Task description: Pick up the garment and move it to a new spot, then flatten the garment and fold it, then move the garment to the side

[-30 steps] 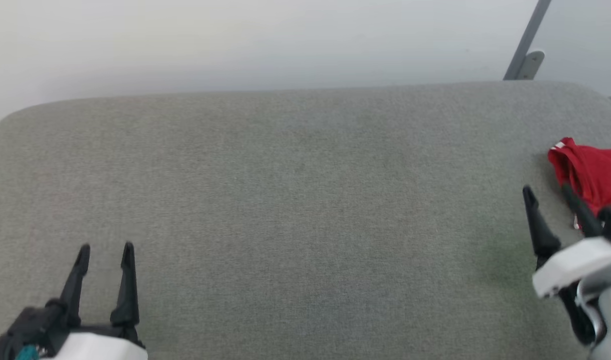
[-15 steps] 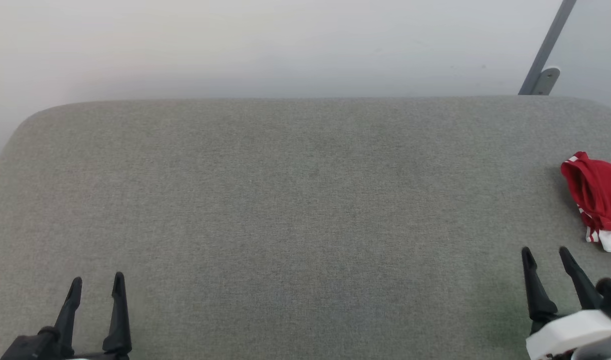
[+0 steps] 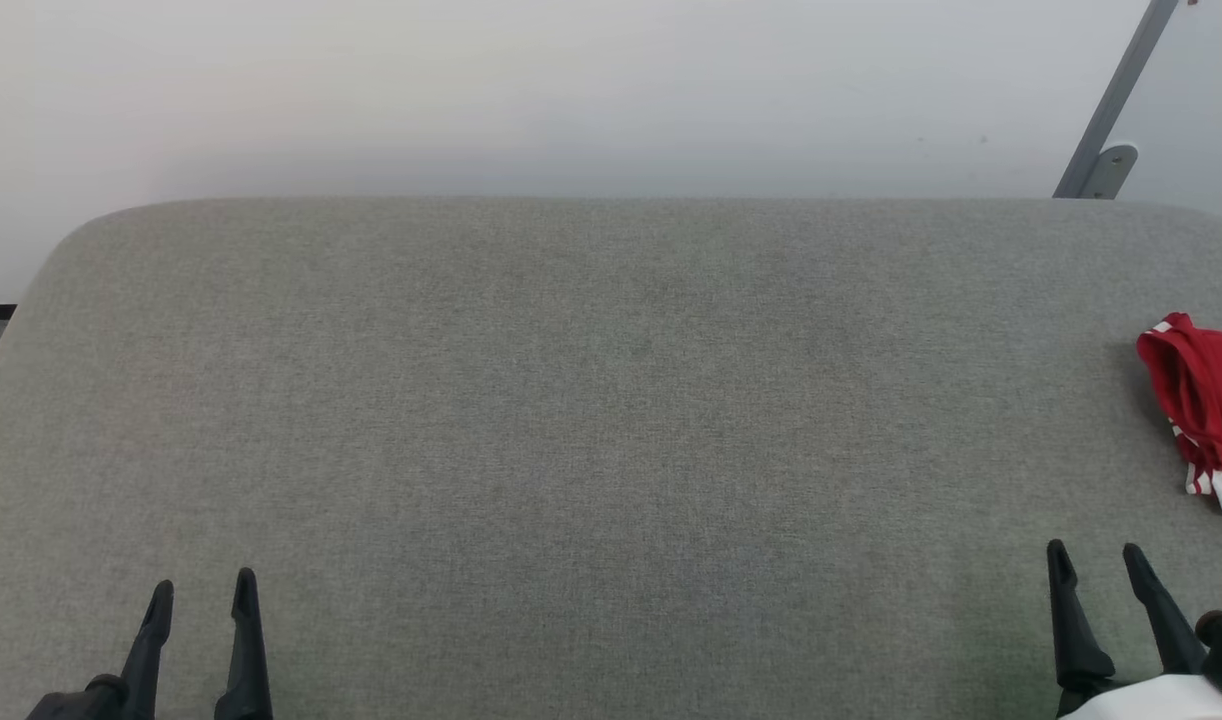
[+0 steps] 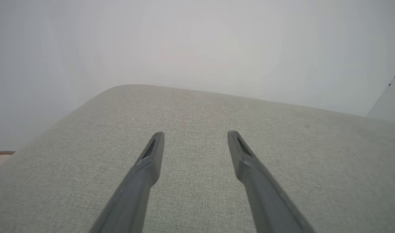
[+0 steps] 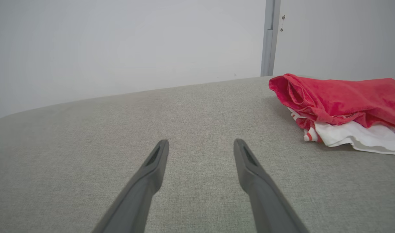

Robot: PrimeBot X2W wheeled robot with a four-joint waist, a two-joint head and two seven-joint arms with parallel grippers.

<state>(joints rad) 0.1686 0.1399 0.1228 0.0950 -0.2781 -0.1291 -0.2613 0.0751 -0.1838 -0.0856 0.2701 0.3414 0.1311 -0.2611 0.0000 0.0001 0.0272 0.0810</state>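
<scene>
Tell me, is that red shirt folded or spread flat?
Not spread: the shirt lies in a rumpled, doubled-over heap, red layers over white.

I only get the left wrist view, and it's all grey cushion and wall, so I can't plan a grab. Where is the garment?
Observer: The garment lies bunched at the right end of the grey surface, cut off by the head view's right edge.
Operator: Is the right gripper holding it?
Observer: No. The right gripper is open and empty, apart from the garment and nearer the robot.
Operator: What does the right wrist camera show?
Observer: Red fabric heaped over a white sleeve with striped trim, up and to the right of its fingers.
</scene>
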